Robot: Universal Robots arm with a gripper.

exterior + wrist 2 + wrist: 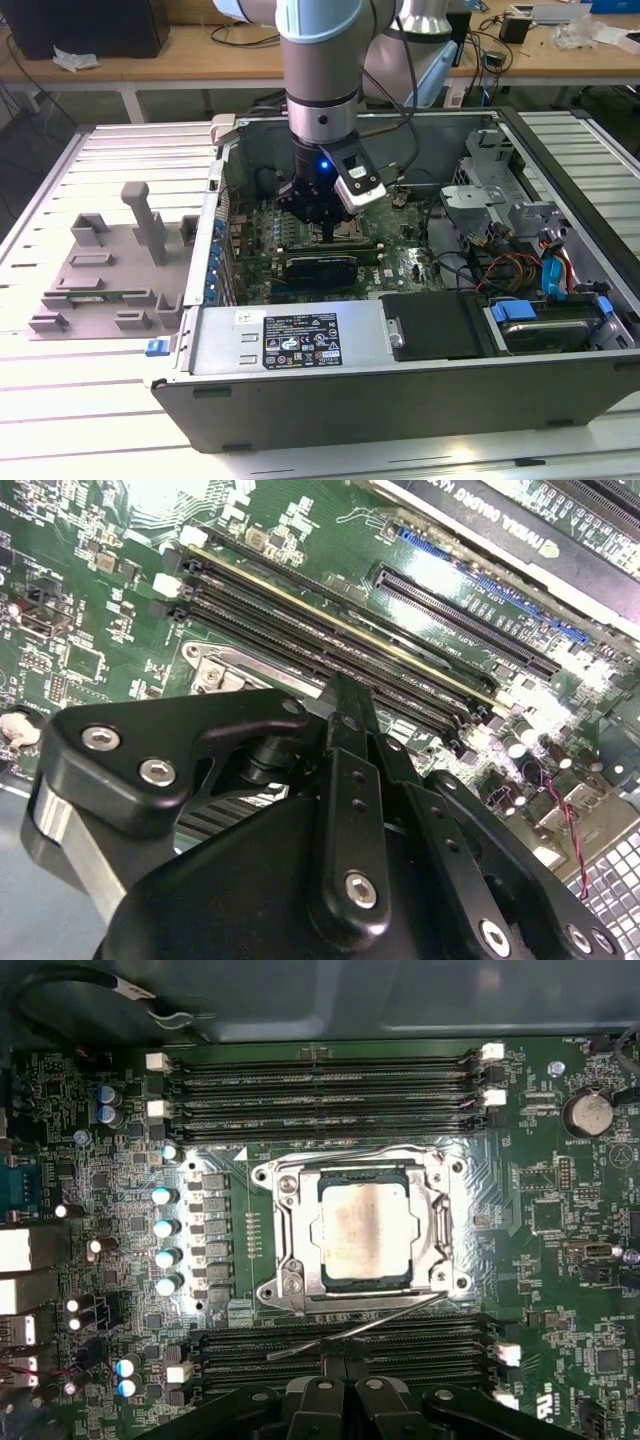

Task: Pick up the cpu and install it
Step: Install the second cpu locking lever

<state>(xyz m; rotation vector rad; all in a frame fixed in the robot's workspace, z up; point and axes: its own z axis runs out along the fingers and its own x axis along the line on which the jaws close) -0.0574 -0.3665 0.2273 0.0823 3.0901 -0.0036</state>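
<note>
The single arm descends vertically from the far edge of the scene, its silver-blue wrist segment upright and centred in the exterior view. Below it a black wrist section with a small blue light carries the gripper (326, 228), pointing straight down. A white-and-black camera module is mounted at an angle on the wrist, toward the exterior view's right. In both wrist views the black, bolted finger linkages (352, 810) converge to a narrow tip; the fingers (338, 1385) lie close together, nothing visible between them.
</note>
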